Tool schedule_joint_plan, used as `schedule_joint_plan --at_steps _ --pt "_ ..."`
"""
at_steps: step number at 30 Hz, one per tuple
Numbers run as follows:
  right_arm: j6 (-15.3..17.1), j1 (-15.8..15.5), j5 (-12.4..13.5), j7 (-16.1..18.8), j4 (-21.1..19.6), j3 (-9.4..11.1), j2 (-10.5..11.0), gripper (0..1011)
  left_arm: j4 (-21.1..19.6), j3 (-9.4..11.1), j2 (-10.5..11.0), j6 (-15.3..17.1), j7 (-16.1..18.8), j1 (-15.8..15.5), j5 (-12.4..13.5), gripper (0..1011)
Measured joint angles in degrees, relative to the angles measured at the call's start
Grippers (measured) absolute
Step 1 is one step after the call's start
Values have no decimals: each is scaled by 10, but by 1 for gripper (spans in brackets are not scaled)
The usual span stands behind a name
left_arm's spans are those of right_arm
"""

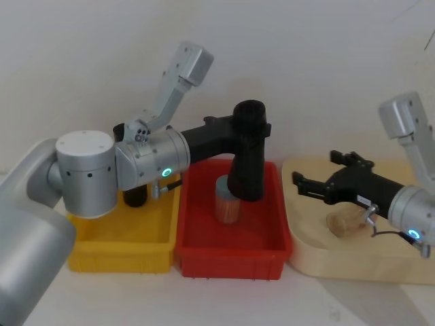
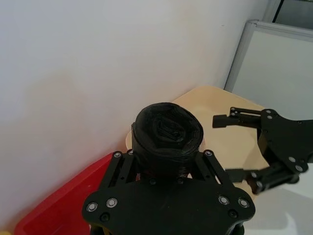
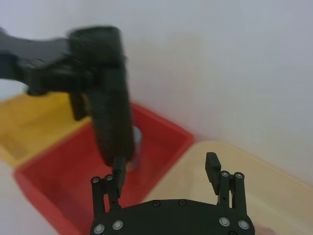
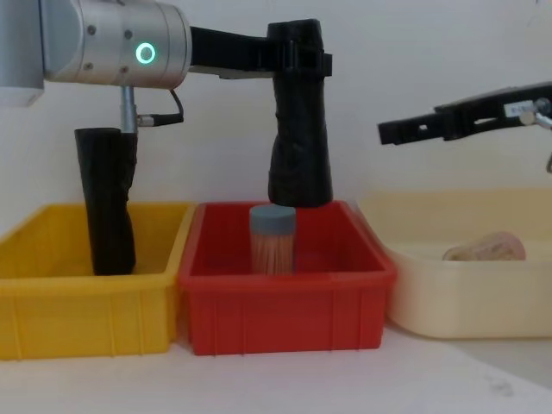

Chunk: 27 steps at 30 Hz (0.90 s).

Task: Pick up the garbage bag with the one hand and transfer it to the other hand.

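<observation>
Our left gripper clamps the garbage bag roll over the red bin's jar, perhaps toothpicks; our right gripper hangs open above the beige tray.

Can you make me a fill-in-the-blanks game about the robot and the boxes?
The left gripper holds a black garbage bag over the middle bin, which is ___. The right gripper, over the cream tray, is ___. Another black roll stands in the left bin, which is ___.
Missing words: red, open, yellow.
</observation>
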Motion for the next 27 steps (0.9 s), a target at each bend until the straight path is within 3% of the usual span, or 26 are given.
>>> schedule_joint_plan --at_steps 10,27 --pt "7 24 39 51 28 -19 -24 1001 5 4 -2 0 -3 -4 -1 404" --pt "-1 82 65 105 133 -63 -73 1001 8 5 -3 0 -5 -6 -1 404"
